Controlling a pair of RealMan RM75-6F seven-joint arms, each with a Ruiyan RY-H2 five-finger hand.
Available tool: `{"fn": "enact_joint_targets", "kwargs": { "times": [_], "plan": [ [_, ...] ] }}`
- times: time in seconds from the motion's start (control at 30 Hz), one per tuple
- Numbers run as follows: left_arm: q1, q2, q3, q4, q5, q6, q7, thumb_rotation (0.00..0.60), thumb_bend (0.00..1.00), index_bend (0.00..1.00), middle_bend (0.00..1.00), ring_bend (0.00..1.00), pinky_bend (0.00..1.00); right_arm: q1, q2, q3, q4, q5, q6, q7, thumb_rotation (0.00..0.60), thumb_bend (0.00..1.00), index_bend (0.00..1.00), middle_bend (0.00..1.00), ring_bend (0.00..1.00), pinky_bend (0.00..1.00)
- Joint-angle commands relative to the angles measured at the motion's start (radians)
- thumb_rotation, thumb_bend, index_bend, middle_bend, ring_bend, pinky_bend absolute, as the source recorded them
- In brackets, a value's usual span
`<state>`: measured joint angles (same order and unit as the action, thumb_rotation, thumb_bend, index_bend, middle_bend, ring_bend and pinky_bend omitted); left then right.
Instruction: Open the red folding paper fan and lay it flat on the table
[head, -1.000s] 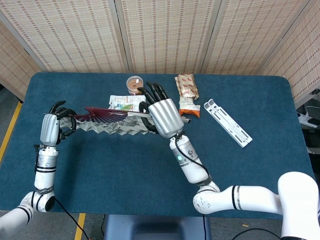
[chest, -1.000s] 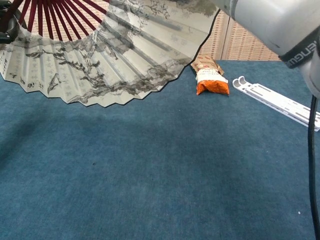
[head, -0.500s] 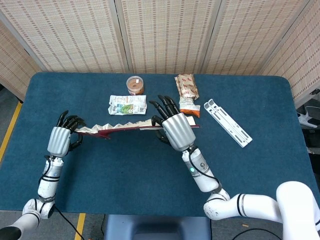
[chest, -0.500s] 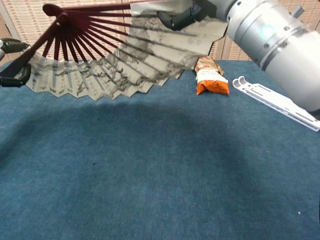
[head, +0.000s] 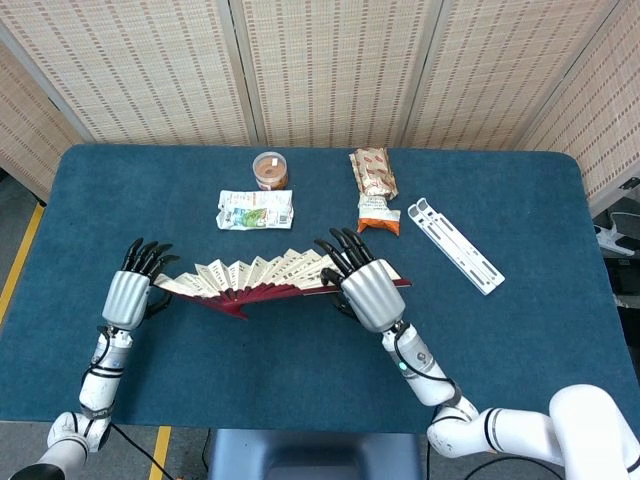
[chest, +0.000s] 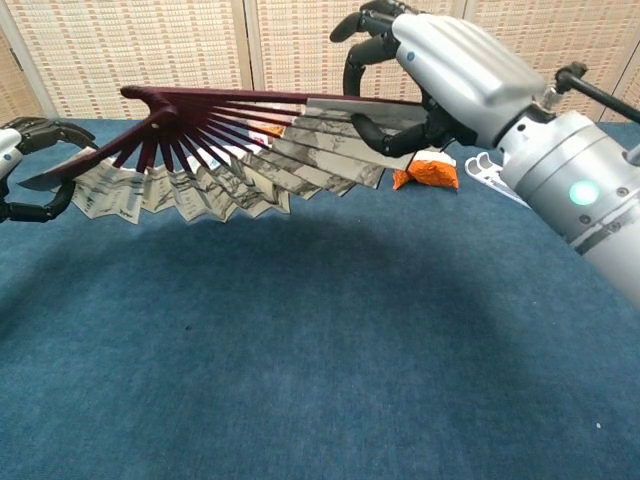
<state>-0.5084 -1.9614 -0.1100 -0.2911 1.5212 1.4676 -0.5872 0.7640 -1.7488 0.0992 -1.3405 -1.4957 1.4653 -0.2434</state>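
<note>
Lowered and tipped flatter since 1 second earlier, the red fan (head: 262, 281) hung open above the counter (head: 500, 330), my left hand (head: 130, 294) and right hand (head: 365, 285) pinching its end ribs; I judged setting-down next.

Both my left hand (head: 128, 296) and right hand (head: 371, 291) have drawn the spread red fan (head: 255, 281) nearer me and tipped it flatter.

No legible text, labels or numbers on anything in view.

Silver hands (head: 372, 294), blk fingers (head: 340, 247), white arms (head: 500, 432)
</note>
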Motion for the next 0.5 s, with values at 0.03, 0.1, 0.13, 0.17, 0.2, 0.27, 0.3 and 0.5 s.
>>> {"fn": "enact_joint_targets", "kwargs": {
  "times": [0.03,0.1,0.13,0.17,0.2,0.27,0.3,0.5],
  "plan": [
    [0.006,0.008,0.006,0.004,0.000,0.001,-0.007,0.600,0.52,0.13,0.08,0.05,0.04,-0.027,0.003,-0.022,0.014,-0.034,0.017,0.012,0.600,0.66,0.46,0.14,0.00,0.10],
    [0.011,0.014,0.011,0.003,0.001,0.001,-0.008,0.600,0.51,0.08,0.05,0.02,0.03,-0.044,0.015,-0.035,0.009,-0.049,0.024,0.008,0.600,0.66,0.45,0.14,0.00,0.10],
    [0.017,0.018,0.014,0.003,0.001,0.003,-0.008,0.600,0.51,0.06,0.04,0.01,0.03,-0.056,0.025,-0.049,0.002,-0.061,0.025,0.005,0.600,0.66,0.44,0.14,0.00,0.10],
    [0.020,0.021,0.017,0.004,0.001,0.003,-0.008,0.600,0.51,0.05,0.04,0.01,0.03,-0.065,0.033,-0.062,-0.003,-0.071,0.026,-0.001,0.600,0.66,0.44,0.13,0.00,0.10],
    [0.025,0.023,0.019,0.006,0.001,0.002,-0.007,0.600,0.51,0.04,0.03,0.01,0.03,-0.075,0.041,-0.075,-0.008,-0.082,0.028,-0.010,0.600,0.66,0.44,0.13,0.00,0.10],
    [0.036,0.026,0.025,0.014,0.001,-0.006,-0.003,0.600,0.51,0.04,0.03,0.01,0.03,-0.098,0.056,-0.105,-0.014,-0.108,0.032,-0.038,0.600,0.66,0.44,0.13,0.00,0.10],
    [0.040,0.026,0.028,0.019,0.000,-0.011,-0.001,0.600,0.51,0.04,0.03,0.01,0.03,-0.110,0.063,-0.121,-0.015,-0.123,0.033,-0.053,0.600,0.66,0.44,0.13,0.00,0.10],
    [0.065,0.028,0.043,0.043,0.001,-0.026,0.013,0.600,0.51,0.00,0.00,0.00,0.03,-0.170,0.085,-0.187,-0.005,-0.183,0.041,-0.106,0.600,0.66,0.40,0.13,0.00,0.10]
  ]
}}
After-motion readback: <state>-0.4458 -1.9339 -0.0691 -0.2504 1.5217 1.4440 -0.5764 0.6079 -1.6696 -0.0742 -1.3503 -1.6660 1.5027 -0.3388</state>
